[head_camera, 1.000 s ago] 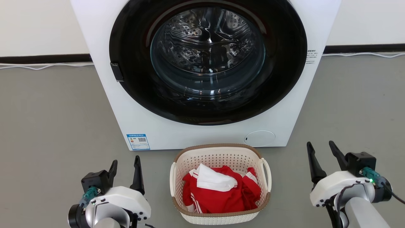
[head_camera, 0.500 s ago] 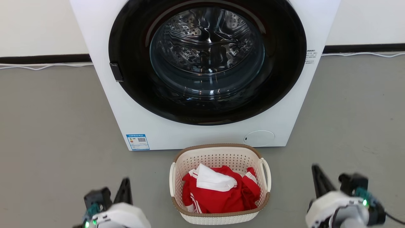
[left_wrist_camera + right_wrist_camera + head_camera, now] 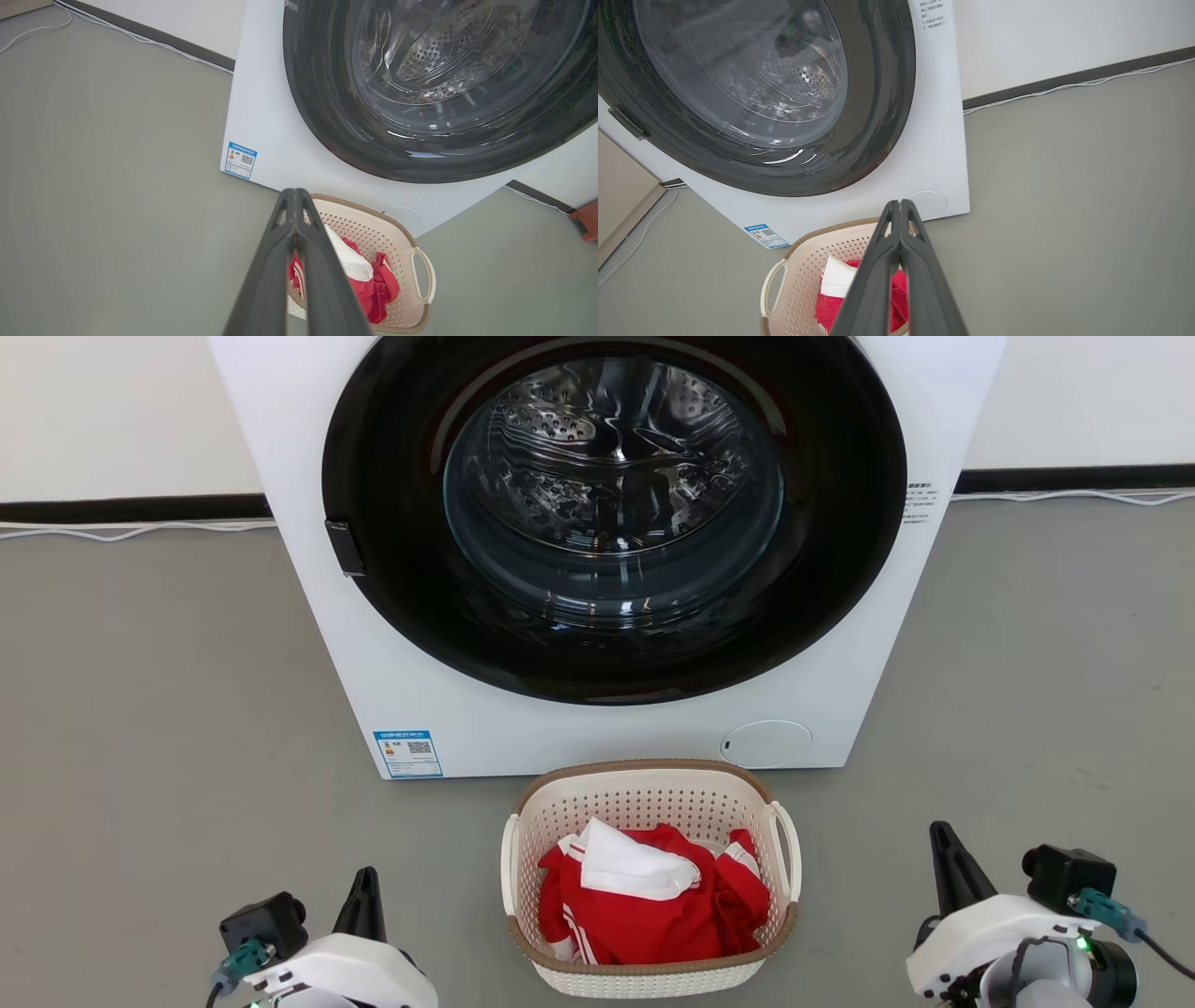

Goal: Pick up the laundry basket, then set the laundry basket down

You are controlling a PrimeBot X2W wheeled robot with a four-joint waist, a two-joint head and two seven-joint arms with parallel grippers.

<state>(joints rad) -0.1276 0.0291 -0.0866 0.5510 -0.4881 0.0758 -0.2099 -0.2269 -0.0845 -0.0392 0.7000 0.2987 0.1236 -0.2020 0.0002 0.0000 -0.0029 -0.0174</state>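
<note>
The laundry basket (image 3: 644, 801) stands on the grey floor (image 3: 140, 709) just in front of the white washing machine (image 3: 597, 742), below its round glass door (image 3: 611, 495). A red garment (image 3: 658, 919) lies inside it with a white cloth (image 3: 635, 870) on top. The left gripper (image 3: 366, 882) and the right gripper (image 3: 938, 835) are held high on either side, well apart from the basket. In the wrist views each gripper's fingers are pressed together, holding nothing.
</note>
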